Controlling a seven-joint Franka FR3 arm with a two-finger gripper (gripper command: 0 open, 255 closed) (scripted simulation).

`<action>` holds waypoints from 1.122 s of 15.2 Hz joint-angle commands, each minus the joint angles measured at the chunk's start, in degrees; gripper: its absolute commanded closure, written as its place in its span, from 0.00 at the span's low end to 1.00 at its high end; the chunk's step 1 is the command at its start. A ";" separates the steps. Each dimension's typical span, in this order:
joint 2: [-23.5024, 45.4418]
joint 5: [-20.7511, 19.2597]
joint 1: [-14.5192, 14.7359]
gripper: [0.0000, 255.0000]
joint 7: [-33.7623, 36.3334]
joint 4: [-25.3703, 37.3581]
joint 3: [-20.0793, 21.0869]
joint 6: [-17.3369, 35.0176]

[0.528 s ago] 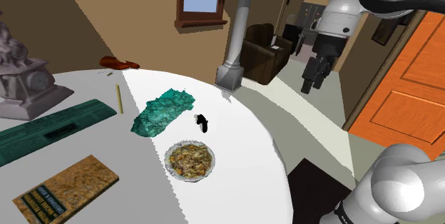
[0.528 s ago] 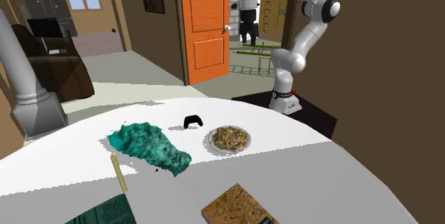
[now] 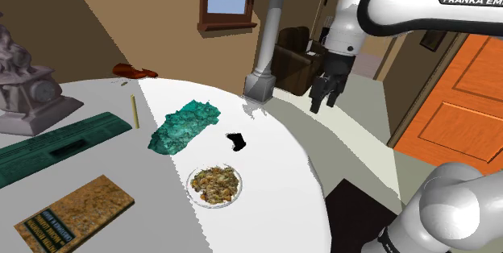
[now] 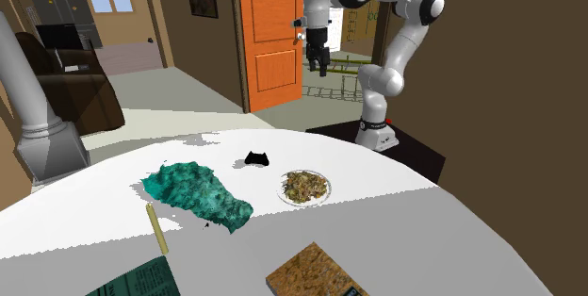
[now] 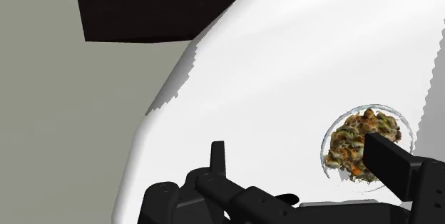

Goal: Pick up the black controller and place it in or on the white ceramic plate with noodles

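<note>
Gripper point(image 3: 322, 100) open, 2 black fingers apart, nothing between them; the wrist view shows the same gap point(image 5: 294, 148). It hangs high off the table point(image 3: 274, 187), out past the rim on the shoulder view's right, well apart from both task items.

Black controller point(image 3: 236, 141) lies flat on the white tabletop, between the teal crumpled cloth point(image 3: 185, 125) and the plate point(image 3: 190, 185), near both, touching neither. In the second exterior view, controller point(image 4: 256, 159) sits left of the plate point(image 4: 282, 190) and a bit further back. Plate of noodles point(image 5: 325, 144) shows behind the fingers in the wrist view, well in from the table edge.

Handling, judged: controller looks small, rigid, light, 1 piece, not fragile. Shell looks smooth and curved with 2 grip horns, so pads could slide off a horn. Best hold is probably across the narrow middle of the body, fingers straddling it from above, low to the tabletop. Plate is shallow and heaped with food, so release low and centred or it may roll off.

Arm pose: base link rises from the stand, elbow bent high, forearm runs across the top of the shoulder view, wrist turned down so the gripper point(image 4: 316, 62) points mostly downward. Needs to drop and shift toward the controller first.
</note>
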 commanded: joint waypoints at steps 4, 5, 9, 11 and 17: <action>8.74 -0.23 -0.14 0.00 3.45 1.01 3.23 8.07; 10.68 -0.44 -0.17 0.00 4.20 1.51 3.82 9.54; 18.80 -1.87 -0.40 0.00 7.40 4.30 6.09 14.89; 23.06 -2.97 -0.48 0.00 9.15 6.17 7.06 17.22; 36.39 -7.65 -0.18 0.00 14.84 13.68 9.07 22.49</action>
